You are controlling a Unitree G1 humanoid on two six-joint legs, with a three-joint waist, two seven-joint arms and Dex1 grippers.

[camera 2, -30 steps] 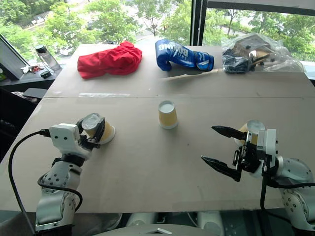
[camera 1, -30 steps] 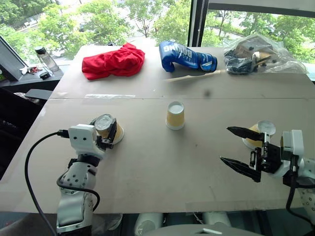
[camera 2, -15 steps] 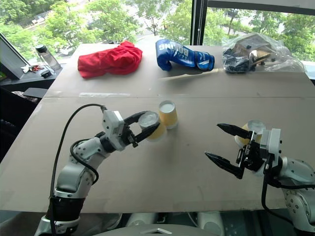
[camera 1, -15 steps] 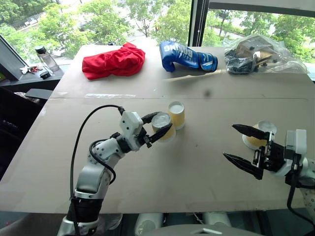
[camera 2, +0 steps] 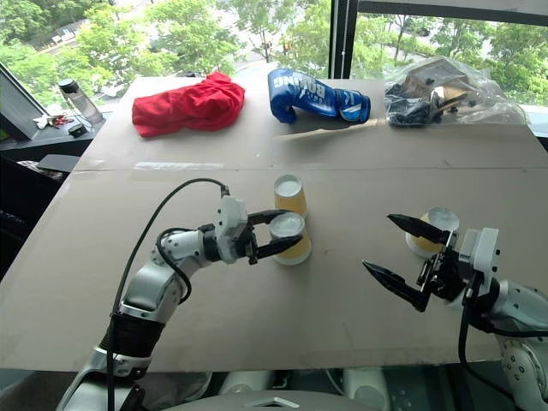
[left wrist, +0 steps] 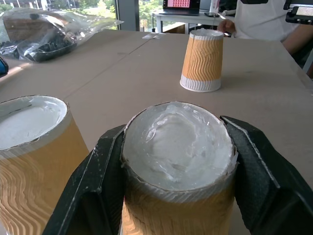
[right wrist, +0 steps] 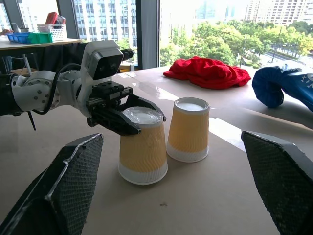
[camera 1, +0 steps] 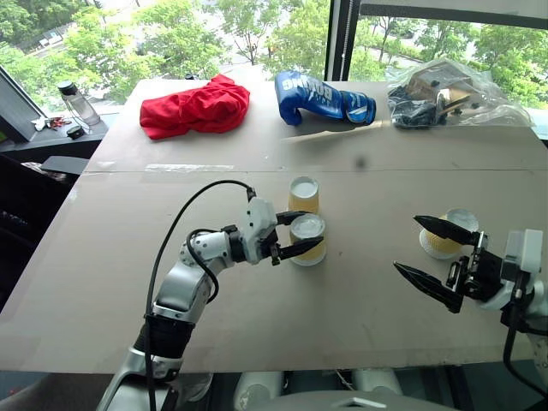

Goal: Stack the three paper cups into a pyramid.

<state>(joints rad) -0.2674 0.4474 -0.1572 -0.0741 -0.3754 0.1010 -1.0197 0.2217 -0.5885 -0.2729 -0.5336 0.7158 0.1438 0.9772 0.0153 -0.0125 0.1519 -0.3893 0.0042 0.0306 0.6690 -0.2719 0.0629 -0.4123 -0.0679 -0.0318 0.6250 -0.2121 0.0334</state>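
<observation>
The centre cup (camera 1: 303, 194) stands upside down near the middle of the desk (camera 1: 103, 257) and serves as the landmark here. Just in front of it, nearly touching its side, a second cup (camera 1: 307, 239) also stands inverted, its base resting on the desk or just above it, and the left hand (camera 1: 291, 235) is clamped shut on its upper part, one black finger on each side, reaching in level from the robot's left. The third cup (camera 1: 448, 235) stands inverted well to the right of the centre cup, close to the desk's right edge. The right hand (camera 1: 432, 257) hangs just in front of that third cup with its fingers spread wide and nothing between them, so it is plainly the nearer hand for it. All three cups have their long axes upright, white bases up, and nothing sits in or on any of them. The two cups at centre look ready to form the bottom row; the next move likely turns on the third cup lying just beyond the open right hand, which must take it and carry it left onto the pair. Beyond the centre cup lie a red cloth (camera 1: 195, 106), a blue boxing glove (camera 1: 323, 97) and a clear plastic bag (camera 1: 447, 92) of oddments.
</observation>
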